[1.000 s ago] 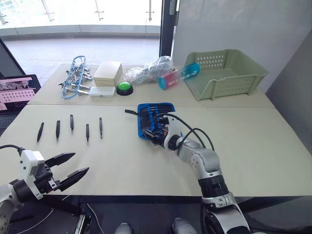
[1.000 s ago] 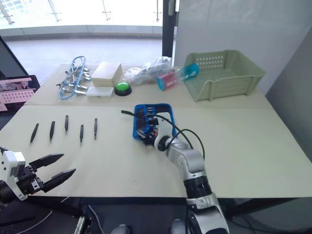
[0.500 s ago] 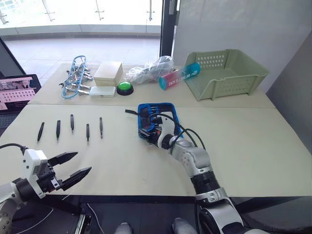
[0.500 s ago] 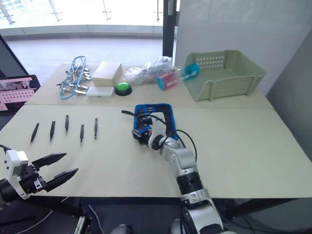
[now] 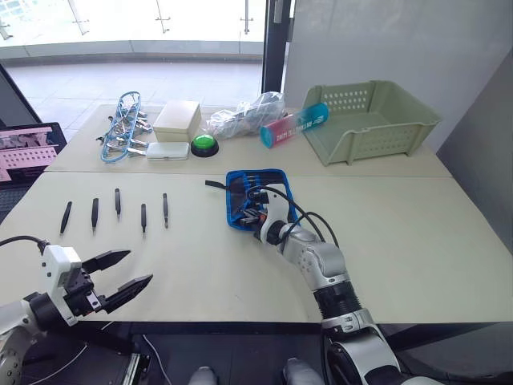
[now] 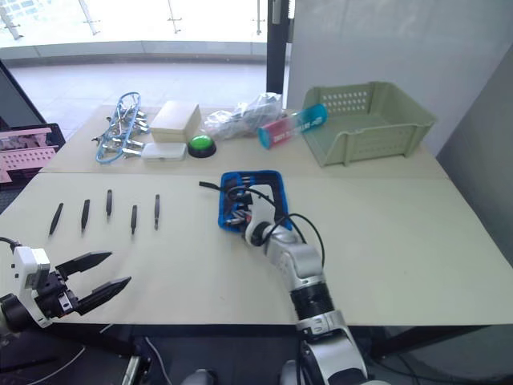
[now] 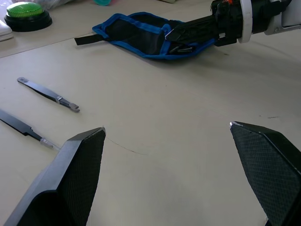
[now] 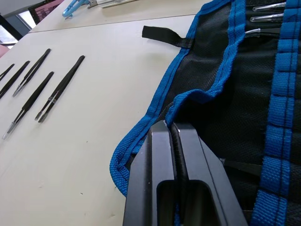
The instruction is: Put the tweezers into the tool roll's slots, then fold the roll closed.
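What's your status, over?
Right gripper shut on the tool roll edge. Left gripper open, hovering near the table's front edge. Five tweezers on the table, unslotted. Nothing blocking.

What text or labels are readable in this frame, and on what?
Pink-and-teal tube lying beside the green basket: white lettering along its side, too small and blurred to read.
Laptop screen at the table's far left edge: a pink pattern, no legible words.
Tool roll, tweezers, white box, green button: no text visible.
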You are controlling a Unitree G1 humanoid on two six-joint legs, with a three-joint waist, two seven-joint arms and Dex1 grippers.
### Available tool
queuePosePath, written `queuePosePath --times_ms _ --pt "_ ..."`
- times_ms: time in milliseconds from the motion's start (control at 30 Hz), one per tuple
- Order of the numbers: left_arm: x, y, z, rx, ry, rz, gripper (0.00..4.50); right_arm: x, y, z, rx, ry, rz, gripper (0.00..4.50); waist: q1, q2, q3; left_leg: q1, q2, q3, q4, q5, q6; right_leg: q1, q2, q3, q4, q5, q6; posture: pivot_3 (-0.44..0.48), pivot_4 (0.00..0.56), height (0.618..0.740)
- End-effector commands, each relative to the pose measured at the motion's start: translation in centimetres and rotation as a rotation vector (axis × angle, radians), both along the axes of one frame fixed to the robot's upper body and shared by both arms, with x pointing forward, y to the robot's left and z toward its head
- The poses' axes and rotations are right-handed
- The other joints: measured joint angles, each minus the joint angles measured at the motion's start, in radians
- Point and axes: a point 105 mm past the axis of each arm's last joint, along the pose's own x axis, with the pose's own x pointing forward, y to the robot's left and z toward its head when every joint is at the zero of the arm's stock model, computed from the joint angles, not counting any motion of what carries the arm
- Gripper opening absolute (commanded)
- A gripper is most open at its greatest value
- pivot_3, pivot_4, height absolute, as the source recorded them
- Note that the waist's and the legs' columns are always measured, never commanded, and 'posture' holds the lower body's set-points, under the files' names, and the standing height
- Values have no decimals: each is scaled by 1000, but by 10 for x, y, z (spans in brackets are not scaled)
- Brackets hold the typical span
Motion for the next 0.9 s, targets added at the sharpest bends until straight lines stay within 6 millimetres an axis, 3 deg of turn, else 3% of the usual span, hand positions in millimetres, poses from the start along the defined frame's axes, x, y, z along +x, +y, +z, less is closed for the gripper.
queuePosePath --times_ms 33,200,467,667,733,900 --pt "1 -3 9 19 -37 -10 4500 -7 14 23 1 -114 75 7 -1 0 0 0 0 0 0 0 0 0 0 0 0 0 0 0 150 740" --pt "4 -2 9 3 -36 2 4500 -23 14 26 -113 -249 182 7 3 0 0 0 0 0 0 0 0 0 0 0 0 0 0 0 150 740" --pt "24 -2 8 41 -44 -20 4500 -75 0 16 -367 -450 488 7 5 0 0 -1 0 0 0 0 0 0 0 -1 -2 0 0 0 150 740" --pt "52 -17 11 121 -80 -128 4500 -110 -14 3 -510 -529 674 7 7 0 0 -1 0 -1 1 0 0 1 0 -1 -3 0 0 0 150 740" --pt "72 -32 21 198 -128 -244 4500 -120 -25 -4 -607 -564 740 7 16 0 0 -2 0 -1 1 0 0 1 0 -1 -3 0 0 0 150 740" --pt "104 -50 32 318 -167 -403 4500 -127 -33 -8 -675 -590 799 7 29 -1 0 -3 -1 -2 3 0 0 2 0 -3 -4 0 0 0 150 740"
